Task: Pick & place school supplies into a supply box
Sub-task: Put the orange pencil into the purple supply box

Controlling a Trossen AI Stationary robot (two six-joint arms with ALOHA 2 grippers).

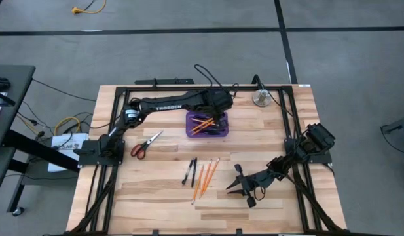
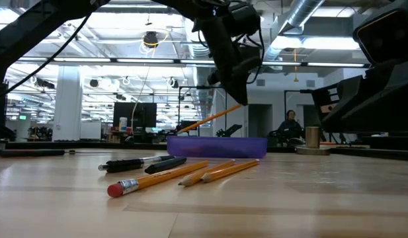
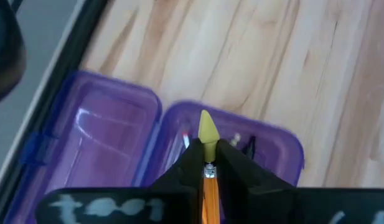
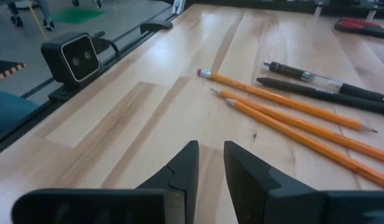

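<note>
The purple supply box [image 1: 188,126] lies open at the table's far middle, with orange pencils inside. My left gripper [image 1: 219,119] hangs over it, shut on an orange pencil [image 2: 210,117]. In the left wrist view the box's two halves [image 3: 111,99] lie below the gripper [image 3: 208,163]; the half straight below holds supplies. Three orange pencils [image 1: 206,177] and two black pens [image 1: 190,172] lie flat at the table's middle. Red-handled scissors [image 1: 146,144] lie to their left. My right gripper [image 1: 233,185] rests low, right of the pencils, narrowly open on nothing [image 4: 210,162]. My left gripper pinches the pencil between its two fingers just behind the metal band [image 3: 209,168] at the eraser end. The pale eraser [image 3: 208,132] sticks out to one side of the fingertips. The fingers slant down from above and cross the pencil nearly at a right angle. It is clear of the table, slanting above the box.
A round silver metal object [image 1: 260,98] stands at the far right, beside the box. A black frame rail [image 1: 202,87] runs along the table's edges. In the right wrist view a small camera block [image 4: 78,57] sits at the near edge. Bare wood lies right of the box.
</note>
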